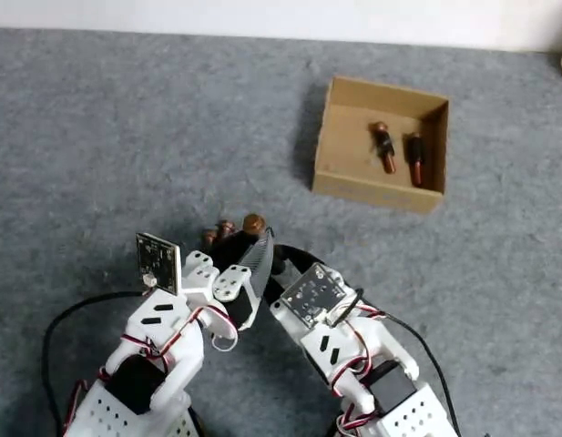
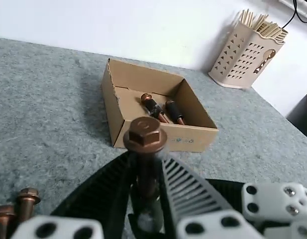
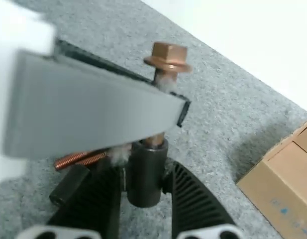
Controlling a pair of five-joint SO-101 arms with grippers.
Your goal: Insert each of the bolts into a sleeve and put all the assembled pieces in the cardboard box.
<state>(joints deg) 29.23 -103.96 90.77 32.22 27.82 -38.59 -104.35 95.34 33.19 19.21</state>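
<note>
Left gripper (image 2: pixel 147 163): closed on upright bolt (image 2: pixel 145 135), head up.
Right gripper (image 3: pixel 143 180): clamped on black sleeve (image 3: pixel 146 162); right wrist view catches bolt shank at its mouth.
Cardboard box (image 1: pixel 335 177): well apart, two assembled pieces (image 1: pixel 383 146) inside.
Loose bolts (image 2: pixel 24 201): beside left gripper.

The grey felt table (image 1: pixel 126 118) carries the cardboard box (image 1: pixel 372 194) (open-topped); loose bolts (image 2: pixel 27 199) lie well apart.

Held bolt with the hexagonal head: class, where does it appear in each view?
High view: bolt at the arms' tips, lower left of the cardboard box.
Left wrist view: bolt upright in the left tool, cardboard box behind it.
Right wrist view: head above the sleeve in the right tool.
Shared landmark: the cardboard box.
</note>
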